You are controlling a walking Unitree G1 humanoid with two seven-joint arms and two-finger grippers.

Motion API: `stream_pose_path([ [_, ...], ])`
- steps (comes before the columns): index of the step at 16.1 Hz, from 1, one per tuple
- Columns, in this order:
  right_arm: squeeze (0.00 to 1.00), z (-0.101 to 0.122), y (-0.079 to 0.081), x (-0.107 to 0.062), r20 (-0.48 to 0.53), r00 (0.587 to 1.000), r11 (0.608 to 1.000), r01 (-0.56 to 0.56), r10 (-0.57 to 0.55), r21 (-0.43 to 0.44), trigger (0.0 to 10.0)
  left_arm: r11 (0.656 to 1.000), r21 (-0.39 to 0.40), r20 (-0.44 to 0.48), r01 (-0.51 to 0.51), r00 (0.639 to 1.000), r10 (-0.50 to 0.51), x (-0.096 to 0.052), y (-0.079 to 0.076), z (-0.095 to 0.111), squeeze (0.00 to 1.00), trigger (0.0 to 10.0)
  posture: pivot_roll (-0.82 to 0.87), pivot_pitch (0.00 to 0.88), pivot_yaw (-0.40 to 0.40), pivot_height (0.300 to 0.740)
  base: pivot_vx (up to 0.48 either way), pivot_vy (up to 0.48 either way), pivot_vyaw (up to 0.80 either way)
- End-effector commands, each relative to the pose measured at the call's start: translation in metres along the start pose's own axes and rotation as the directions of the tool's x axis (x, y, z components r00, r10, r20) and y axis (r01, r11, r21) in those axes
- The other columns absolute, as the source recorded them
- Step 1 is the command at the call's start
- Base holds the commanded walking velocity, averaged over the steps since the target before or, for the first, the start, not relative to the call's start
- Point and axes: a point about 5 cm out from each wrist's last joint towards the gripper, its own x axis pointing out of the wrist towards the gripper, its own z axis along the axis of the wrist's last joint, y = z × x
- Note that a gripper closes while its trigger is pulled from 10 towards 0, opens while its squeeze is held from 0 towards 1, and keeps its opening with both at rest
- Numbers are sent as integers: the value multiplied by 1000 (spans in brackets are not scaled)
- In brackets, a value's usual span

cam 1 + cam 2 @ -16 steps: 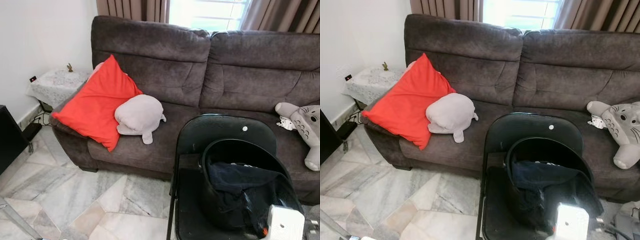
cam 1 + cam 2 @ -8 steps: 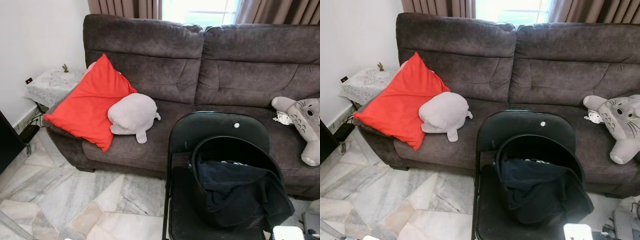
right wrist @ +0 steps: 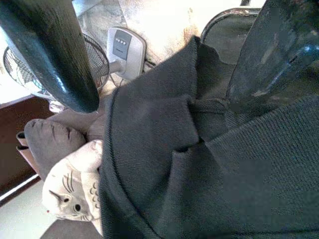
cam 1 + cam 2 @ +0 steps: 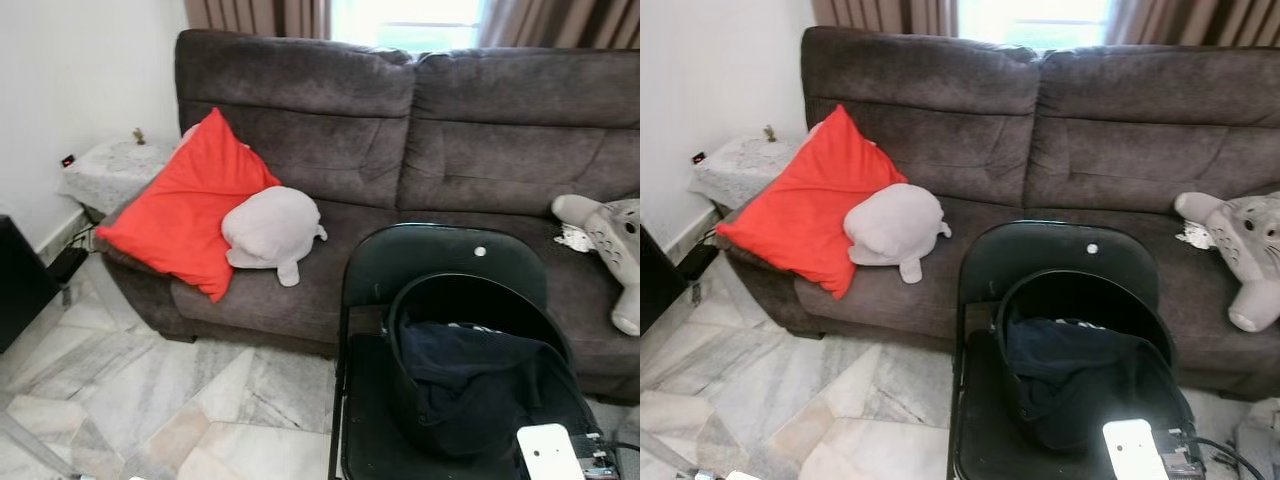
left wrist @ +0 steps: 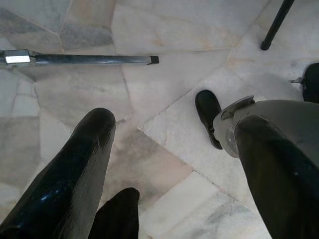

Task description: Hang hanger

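Hovering over dark clothes (image 3: 199,164) in basket (image 4: 470,300), right end effector (image 3: 164,64) spread wide, left end effector (image 5: 184,164) likewise.

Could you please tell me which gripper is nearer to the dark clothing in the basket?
The right. The right gripper hovers right over the dark clothing, fingers apart. The left gripper hangs over the marble floor, well away from it, fingers also apart.

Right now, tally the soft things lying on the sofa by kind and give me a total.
Cushions: 1, the red cushion at the sofa's left end.
Plush toys: 2, the pale grey plush leaning against the cushion and the grey-and-white plush at the right end.
Total: 3
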Motion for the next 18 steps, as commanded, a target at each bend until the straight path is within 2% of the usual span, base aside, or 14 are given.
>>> stream_pose_path([
  [1,0,-1,1,0,4,1000,1000,-3,3,-13,10000,1000,-2,-18,1,1000,-1,-1,1,-5,0,10000,-55,20,30,740,0,0,0],
  [7,0,0,-4,9,15,998,998,55,-55,-9,10000,1000,-4,-17,1,1000,-1,-1,1,-5,0,10000,-48,25,30,740,0,0,0],
  [18,0,0,-8,19,18,996,996,92,-92,-9,10000,1000,-5,-19,2,1000,-2,-1,2,-5,0,10000,-43,38,33,740,0,0,0],
])
